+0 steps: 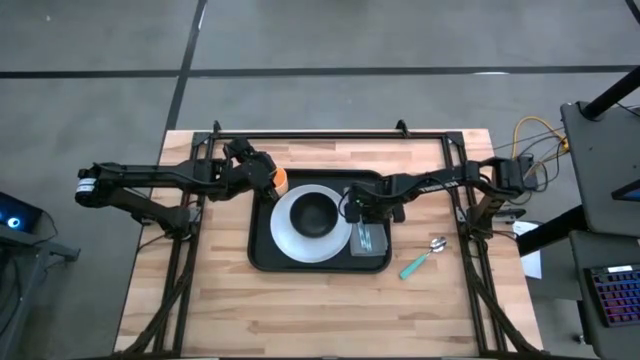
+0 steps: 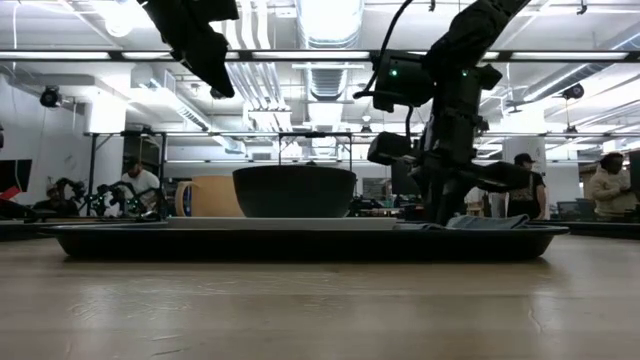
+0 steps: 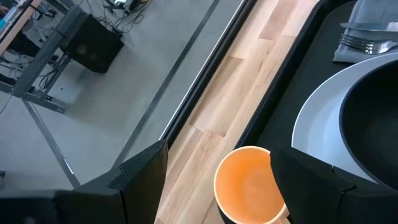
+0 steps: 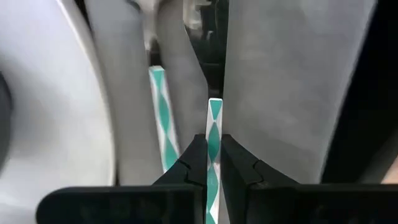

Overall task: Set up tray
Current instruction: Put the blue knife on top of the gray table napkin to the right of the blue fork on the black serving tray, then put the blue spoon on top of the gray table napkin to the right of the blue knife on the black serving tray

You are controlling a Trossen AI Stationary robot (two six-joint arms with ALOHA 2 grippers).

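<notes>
Right wrist view looks along the right gripper (image 4: 213, 142), which is closed tight on a thin green-and-white handle (image 4: 214, 115); which piece of cutlery it belongs to I cannot tell. Such a narrow handle, pinched by the fingertips only, could turn or slide in the grip if it is lowered at an angle.

Just beyond it, a second handle (image 4: 160, 106) of the same pattern lies on the grey napkin (image 4: 286, 93). If the held piece comes down too close, it may land across that one, or drag the napkin and wrinkle it. The white plate (image 4: 43, 112) is just beside the napkin, so a sideways slip could also strike its edge.

From above, the black tray (image 1: 262, 258) sits in the middle of the table (image 1: 300, 310) and carries the plate, a dark bowl (image 1: 316, 212) and the napkin.

Farther away, at the tray's far left corner, the left gripper (image 3: 219, 149) is partly open above an orange cup (image 3: 245, 186), holding nothing. Both fingers are well above the cup, so a retreat is unlikely to tip it.

A spoon (image 1: 425, 257) lies on the table outside the tray.
</notes>
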